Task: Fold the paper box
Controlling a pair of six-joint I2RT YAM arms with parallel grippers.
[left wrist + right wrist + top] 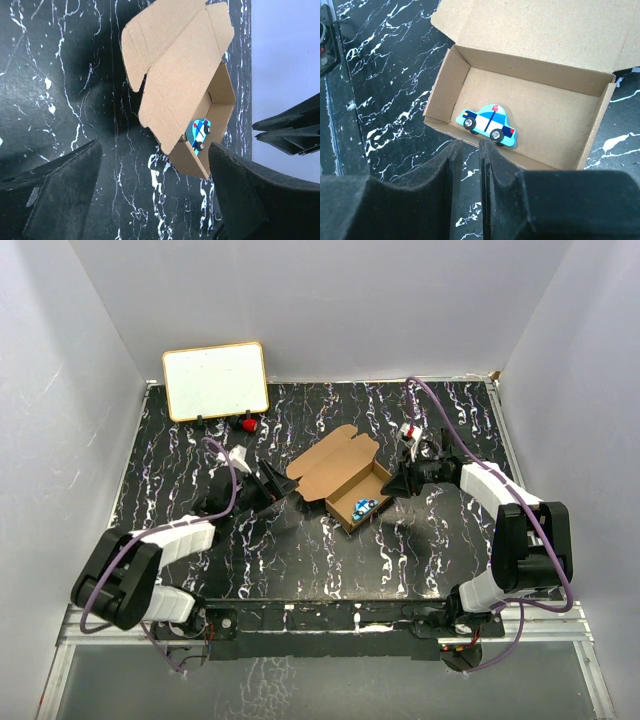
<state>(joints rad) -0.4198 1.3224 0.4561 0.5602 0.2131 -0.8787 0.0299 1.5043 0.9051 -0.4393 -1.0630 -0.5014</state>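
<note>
box: brown carton [345,480], mid worktop [330,560], set at a slant
tray: folded up w/ four walls standing, open top
lid: flap [325,462] swung back, leaning off the tray's far-left long side; small tabs at its edges unfolded
inside: flat toy police car [487,121], blue & white w/ red light, lying on the tray floor by one end wall
left claw: [154,147] wide, nothing btwn fingers; sits left of box, aimed at it, not touching
right claw: [467,146] narrow slit only, worktop shows thru the gap, nothing held; tips right at the tray's long wall next to the car; contact w/ the wall can't tell
far left: white board [215,380] w/ tan frame, propped at the worktop's back edge
near board: small red item [247,425], too small to id
cables: purple, looped along both arms
</note>
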